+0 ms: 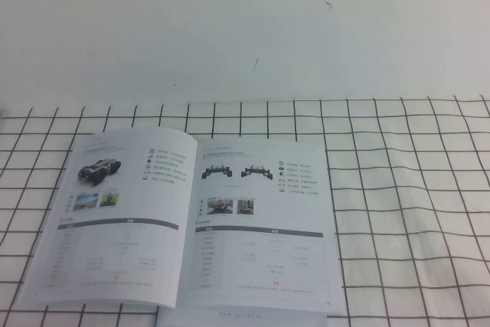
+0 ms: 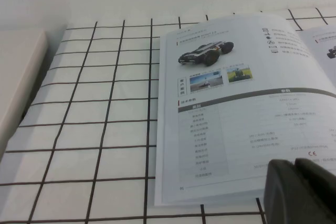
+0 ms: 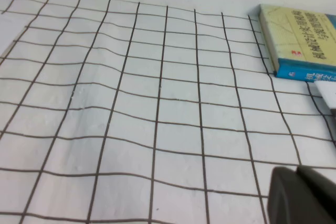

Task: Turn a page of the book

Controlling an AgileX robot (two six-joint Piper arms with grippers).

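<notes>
Book [image 1: 184, 223] pages are what the left claw [image 2: 300, 192] looks onto: in the left wrist view its dark tip sits in the lower right corner of the frame, low over the bottom edge of the open left-hand leaf, and nothing is in its grip; whether its fingers are parted I cannot tell. The right claw [image 3: 302, 195] shows the same way, a dark tip at the lower right of the right wrist view, above bare grid cloth [image 3: 131, 119], holding nothing, its opening equally unreadable. Neither claw appears in the high view.

Outward from there, the book lies open and flat on the counter in the lower left of the high view, its spine running from the near edge away toward the wall. The page [image 1: 264, 223] with the two dark chassis pictures is the right-hand leaf; its free edge faces the right side of the frame. I judge the left arm the nearer one, since its camera is filled by the book while the right arm's shows only a corner of it. A second, blue-and-yellow volume [image 3: 299, 43] rests at the upper right of the right wrist view, well apart from the open one.
</notes>
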